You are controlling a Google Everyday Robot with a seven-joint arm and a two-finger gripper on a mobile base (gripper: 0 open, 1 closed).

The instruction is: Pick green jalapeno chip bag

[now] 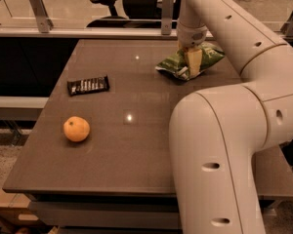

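The green jalapeno chip bag [210, 55] is a crumpled shiny green foil bag lying on the far right part of the brown table [136, 145]. My gripper [193, 63] comes straight down from the arm onto the middle of the bag. Its pale fingers [194, 58] stand together, pinched on the foil. The bag still rests on the table surface. The gripper covers the bag's centre; green foil shows on both sides of it.
A flat black candy bar wrapper [88, 85] lies at the left middle of the table. An orange [76, 129] sits at the front left. My arm's large white links [224, 150] fill the right foreground. A railing and an office chair [118, 3] stand behind the table.
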